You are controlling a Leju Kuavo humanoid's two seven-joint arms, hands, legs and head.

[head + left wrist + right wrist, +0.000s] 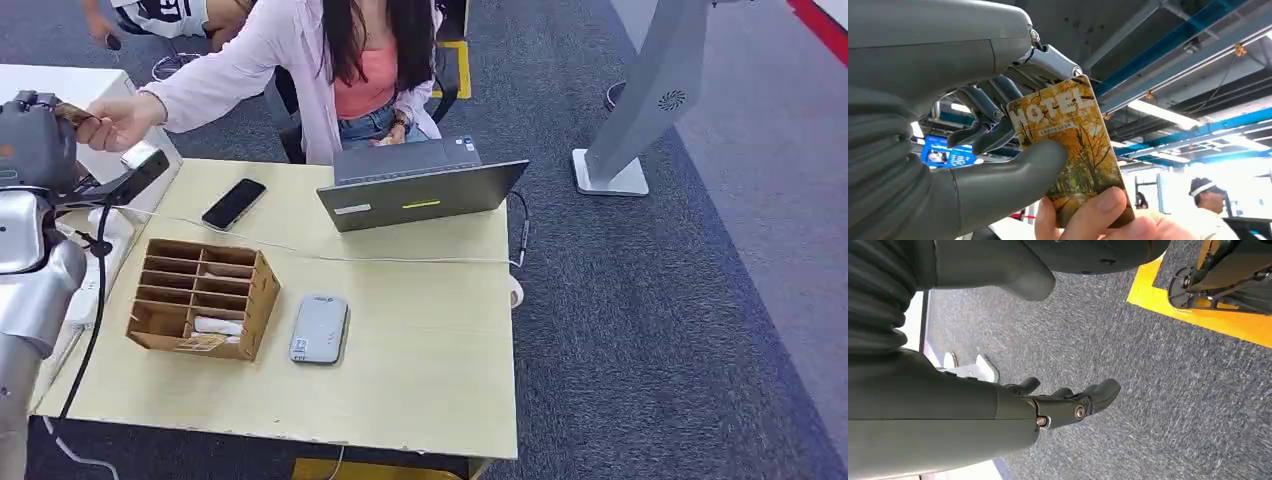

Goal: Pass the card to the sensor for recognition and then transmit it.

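Left hand (998,145): raised beside the surface (400,390), thumb and fingers pinching a yellow hotel card (1073,150). A seated person's hand (115,120) grips the same card's free end. Right hand (1048,407): hanging over grey carpet (1158,390), fingers loosely apart, holding nothing. On the surface: a grey card sensor (319,328) just beside a wooden compartment box (205,296), a black phone (234,203), and an open laptop (420,185).
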